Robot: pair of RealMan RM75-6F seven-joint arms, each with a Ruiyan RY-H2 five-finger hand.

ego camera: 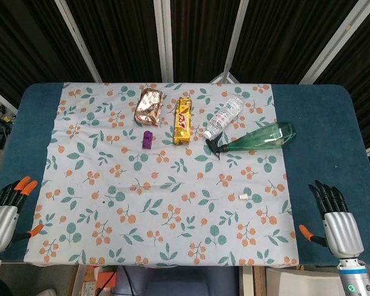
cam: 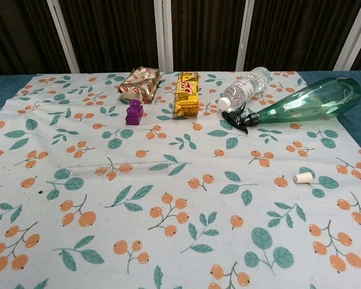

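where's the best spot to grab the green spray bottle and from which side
Probably around the narrow neck just behind the black nozzle. The green spray bottle lies on its side, nozzle toward the table's middle and wide base toward the right hand. Come from above, fingers across the neck; the body widens and may roll.

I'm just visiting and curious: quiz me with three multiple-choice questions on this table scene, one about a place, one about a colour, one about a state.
1. What lies right beside the clear water bottle?
A. green spray bottle
B. small white cork
C. purple toy

2. What colour is the small toy?
A. red
B. purple
C. yellow

3. How is the green spray bottle?
A. standing
B. lying on its side
C. held by a hand

Answers: 1 A, its black nozzle nearly meets the water bottle's cap. 2 B, purple in both views. 3 B, it lies on the cloth; left hand and right hand are empty at the edges.
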